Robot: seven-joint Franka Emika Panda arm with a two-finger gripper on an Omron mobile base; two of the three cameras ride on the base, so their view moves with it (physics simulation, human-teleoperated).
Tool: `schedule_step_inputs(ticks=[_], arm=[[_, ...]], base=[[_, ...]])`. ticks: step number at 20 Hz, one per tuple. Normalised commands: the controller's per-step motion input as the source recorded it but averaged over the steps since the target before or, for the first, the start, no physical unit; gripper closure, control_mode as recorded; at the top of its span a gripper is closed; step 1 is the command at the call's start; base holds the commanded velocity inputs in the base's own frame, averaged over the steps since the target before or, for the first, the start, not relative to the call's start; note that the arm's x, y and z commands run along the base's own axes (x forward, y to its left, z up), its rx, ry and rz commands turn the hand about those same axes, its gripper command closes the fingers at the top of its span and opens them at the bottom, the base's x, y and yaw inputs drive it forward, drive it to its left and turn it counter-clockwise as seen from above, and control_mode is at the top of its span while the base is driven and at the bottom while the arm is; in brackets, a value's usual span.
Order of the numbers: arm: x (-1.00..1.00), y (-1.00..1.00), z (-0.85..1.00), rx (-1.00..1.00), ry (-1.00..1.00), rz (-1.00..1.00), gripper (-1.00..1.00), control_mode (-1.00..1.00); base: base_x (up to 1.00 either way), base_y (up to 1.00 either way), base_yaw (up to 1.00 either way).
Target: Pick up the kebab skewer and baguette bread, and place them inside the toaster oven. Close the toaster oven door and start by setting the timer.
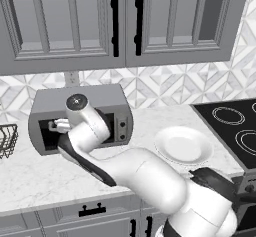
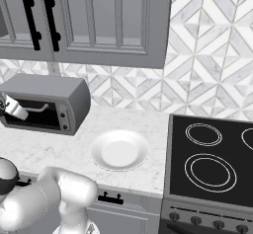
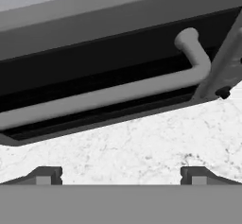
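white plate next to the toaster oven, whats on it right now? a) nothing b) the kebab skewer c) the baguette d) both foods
a: the white plate lies bare on the marble counter between the toaster oven and the stovetop, with no food on it in either base view.

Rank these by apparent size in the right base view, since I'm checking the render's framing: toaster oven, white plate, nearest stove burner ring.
1. Toaster oven, largest.
2. White plate and nearest burner ring: too alike to rank.
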Motion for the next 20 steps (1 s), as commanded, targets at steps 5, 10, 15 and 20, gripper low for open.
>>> schedule_step_inputs(ticks=[5,10,15,20], arm=[[-1.00,-0.23,0.16,0.03,-0.02,0.04,-1.00,-1.00],[-0.46,-0.64,0.05,-0.07,0.01,0.12,-1.00,-1.00],[-0.06,-0.48,0.29,-0.51,0.24,0.32,-1.00,-1.00],[0.00,-0.26,0.02,-0.77,0.35,0.48,-1.00,-1.00]], base=[[0.00,0.00,0.00],[0.00,0.00,0.00],[0.00,0.00,0.00],[0.00,0.00,0.00]])
